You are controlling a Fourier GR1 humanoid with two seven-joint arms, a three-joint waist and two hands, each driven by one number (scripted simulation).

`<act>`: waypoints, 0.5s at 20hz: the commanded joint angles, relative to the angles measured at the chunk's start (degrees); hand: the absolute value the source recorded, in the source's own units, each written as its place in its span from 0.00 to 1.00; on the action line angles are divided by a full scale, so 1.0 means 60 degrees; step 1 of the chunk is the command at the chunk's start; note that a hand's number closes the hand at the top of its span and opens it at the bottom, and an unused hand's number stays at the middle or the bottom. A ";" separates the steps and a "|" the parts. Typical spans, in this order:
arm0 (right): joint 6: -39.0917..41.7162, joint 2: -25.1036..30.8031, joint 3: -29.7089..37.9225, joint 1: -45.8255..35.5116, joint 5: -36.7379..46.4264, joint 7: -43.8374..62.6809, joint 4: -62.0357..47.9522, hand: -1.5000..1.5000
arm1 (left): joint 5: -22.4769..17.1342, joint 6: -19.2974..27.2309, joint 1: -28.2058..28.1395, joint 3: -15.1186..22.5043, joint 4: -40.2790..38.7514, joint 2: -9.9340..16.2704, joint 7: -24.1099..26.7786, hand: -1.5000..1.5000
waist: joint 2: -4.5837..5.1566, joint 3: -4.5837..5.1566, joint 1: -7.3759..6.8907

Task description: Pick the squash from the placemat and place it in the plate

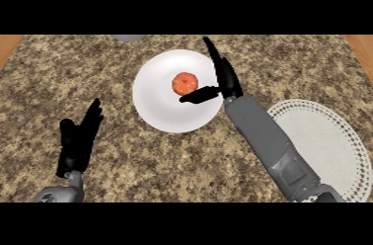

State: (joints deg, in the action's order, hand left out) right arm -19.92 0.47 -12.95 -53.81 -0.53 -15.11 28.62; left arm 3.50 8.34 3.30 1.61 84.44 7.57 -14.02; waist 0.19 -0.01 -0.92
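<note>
A small orange squash point(185, 83) lies on the white plate point(164, 108) near the counter's middle. My right hand point(225, 77) reaches over the plate's right rim. Its fingers are straight and point away from me. The thumb sticks out to the left, just below and right of the squash, apart from it. This hand is open and holds nothing. The white lacy placemat point(331, 140) lies at the right with nothing on it, partly covered by my right forearm. My left hand point(79, 140) rests open at the lower left, fingers up.
The speckled granite counter point(109, 66) spreads all around, with wooden strips at its far left and right edges. A grey rounded object point(130, 38) peeks in at the top edge.
</note>
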 commanded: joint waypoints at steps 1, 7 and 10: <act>-0.0263 -0.0063 0.0282 0.0167 0.0306 0.0007 -0.0157 0.00 | 0.0122 0.0046 -0.0201 0.0157 0.0523 -0.0143 -0.0443 0.50 | -0.0016 0.0000 0.0047; -0.0129 0.0232 0.0660 0.0062 0.0553 -0.0560 -0.0994 0.00 | 0.0071 -0.0066 0.0284 -0.0254 -0.0119 -0.0016 -0.0220 0.50 | 0.0014 0.0000 0.0027; -0.0176 0.0231 0.0586 0.0215 0.0867 -0.0042 -0.0462 0.00 | -0.0067 -0.0208 -0.0044 -0.0439 -0.0233 -0.0011 0.0299 0.50 | -0.0019 0.0002 0.0079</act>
State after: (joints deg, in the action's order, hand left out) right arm -20.93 1.57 -9.74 -52.88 2.86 -17.43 24.46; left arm 3.90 7.87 2.48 0.69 84.15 7.04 -13.16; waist 0.19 -0.01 -0.71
